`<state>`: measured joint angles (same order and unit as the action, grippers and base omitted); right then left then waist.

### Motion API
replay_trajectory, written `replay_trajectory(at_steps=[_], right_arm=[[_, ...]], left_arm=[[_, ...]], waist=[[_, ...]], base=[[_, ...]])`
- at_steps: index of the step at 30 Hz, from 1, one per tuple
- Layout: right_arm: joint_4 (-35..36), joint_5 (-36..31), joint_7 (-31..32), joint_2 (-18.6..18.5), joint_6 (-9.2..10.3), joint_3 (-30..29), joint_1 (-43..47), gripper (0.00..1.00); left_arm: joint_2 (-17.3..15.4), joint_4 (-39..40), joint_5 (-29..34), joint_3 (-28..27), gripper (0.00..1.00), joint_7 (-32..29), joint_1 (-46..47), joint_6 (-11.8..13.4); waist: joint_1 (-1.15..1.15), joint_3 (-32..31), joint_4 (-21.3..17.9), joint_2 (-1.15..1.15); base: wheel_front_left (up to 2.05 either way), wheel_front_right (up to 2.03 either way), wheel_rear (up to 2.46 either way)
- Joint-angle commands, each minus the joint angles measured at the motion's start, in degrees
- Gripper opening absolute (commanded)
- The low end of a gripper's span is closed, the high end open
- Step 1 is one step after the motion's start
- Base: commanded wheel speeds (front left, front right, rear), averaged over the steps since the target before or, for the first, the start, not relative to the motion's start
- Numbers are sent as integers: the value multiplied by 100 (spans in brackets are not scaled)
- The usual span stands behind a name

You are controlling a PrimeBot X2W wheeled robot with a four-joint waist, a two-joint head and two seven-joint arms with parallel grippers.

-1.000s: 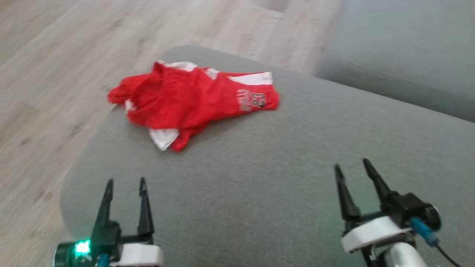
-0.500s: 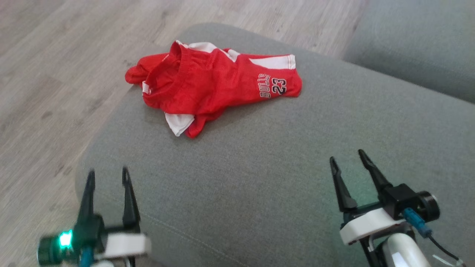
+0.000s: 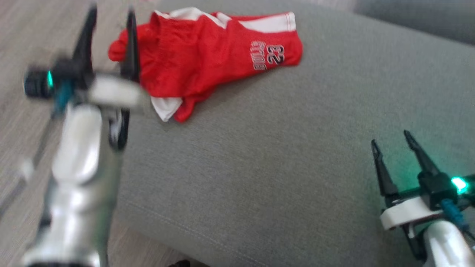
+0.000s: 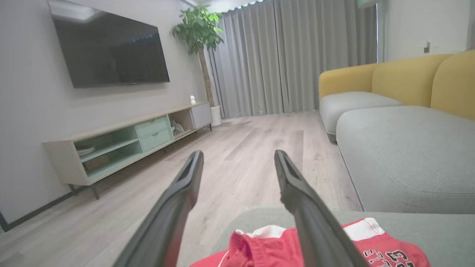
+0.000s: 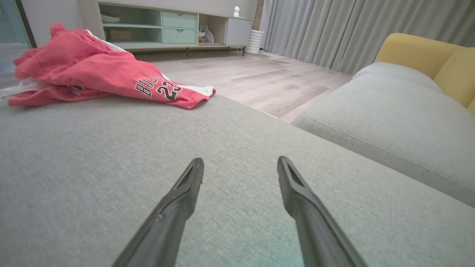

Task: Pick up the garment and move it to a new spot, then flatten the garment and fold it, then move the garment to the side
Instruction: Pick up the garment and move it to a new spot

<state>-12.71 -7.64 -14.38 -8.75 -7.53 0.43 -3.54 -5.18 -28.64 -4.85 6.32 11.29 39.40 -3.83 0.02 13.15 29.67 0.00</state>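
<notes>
A red garment (image 3: 207, 63) with white trim and a printed number lies crumpled on the far left part of a grey cushion (image 3: 278, 155). My left gripper (image 3: 110, 11) is raised at the garment's left end, open, with nothing between its fingers. In the left wrist view the garment (image 4: 259, 246) lies low under that open gripper (image 4: 238, 154). My right gripper (image 3: 390, 138) hovers open low over the cushion's near right side, well away from the garment. From the right wrist, the garment (image 5: 92, 74) is far off to the left of the open gripper (image 5: 240, 161).
The cushion's rounded edge drops to a wood floor (image 3: 22, 44) on the left. A second grey seat (image 4: 408, 148) with a yellow back (image 4: 408, 78) stands beyond a gap. A TV stand (image 4: 130, 141) lines the far wall.
My left arm has lifted and reached forward, from the cushion's near left edge to the garment's left end. The head camera has shifted. The right gripper stays low and open.
</notes>
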Motion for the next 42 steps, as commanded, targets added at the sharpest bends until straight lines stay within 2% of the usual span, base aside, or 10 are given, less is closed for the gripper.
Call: replay_trajectory(at_steps=[1, 5, 9, 12, 17, 19, 25, 31, 36, 42], right_arm=[[235, -43, -62, -164, 4, 145, -221, 100], [416, -24, -62, -484, 4, 233, -388, 100], [540, 15, -62, -685, 4, 281, -563, 100], [602, 55, -62, -748, 4, 283, -616, 100], [682, 89, -62, -853, 4, 219, -630, 100], [697, 89, -62, -864, 4, 194, -619, 100], [604, 71, -62, -733, 4, 255, -606, 100], [470, 131, -62, -385, 4, 428, -709, 100], [360, 208, -62, 59, 4, 523, -732, 100], [372, 298, -62, 421, 4, 520, -559, 100]], left_arm=[[-150, -99, -98, -140, 100, -182, 541, -54], [-162, -1279, -377, -222, 100, -1026, 1538, -150], [-279, -2388, -535, -371, 100, -1878, 2125, -22], [-468, -2962, -525, -441, 100, -2065, 2336, 214], [-581, -3581, -693, -607, 100, -2003, 2512, 354], [-623, -3659, -697, -618, 2, -1741, 2569, 409], [-713, -3743, -663, -525, 0, -959, 2822, 263], [-833, -3714, -486, -262, 0, -702, 3203, 36], [-812, -3505, -340, 88, 0, -713, 3629, -225], [-622, -3085, -365, 610, 0, -966, 4063, -357]], waist=[[-2, 331, -215, 0], [-2, 694, -481, 0], [-2, 958, -785, 0], [-2, 1095, -990, 0], [-2, 1277, -1169, 0], [-2, 1299, -1190, 0], [-2, 1121, -1182, 0], [-2, 606, -1414, 0], [-2, 0, -1963, 0], [-2, -601, -2987, 0]], base=[[0, 0, 0], [0, 0, 0], [0, 0, 0], [0, 0, 0], [0, 0, 0], [0, 0, 0], [0, 0, 0], [0, 0, 0], [0, 0, 0], [0, 0, 0]])
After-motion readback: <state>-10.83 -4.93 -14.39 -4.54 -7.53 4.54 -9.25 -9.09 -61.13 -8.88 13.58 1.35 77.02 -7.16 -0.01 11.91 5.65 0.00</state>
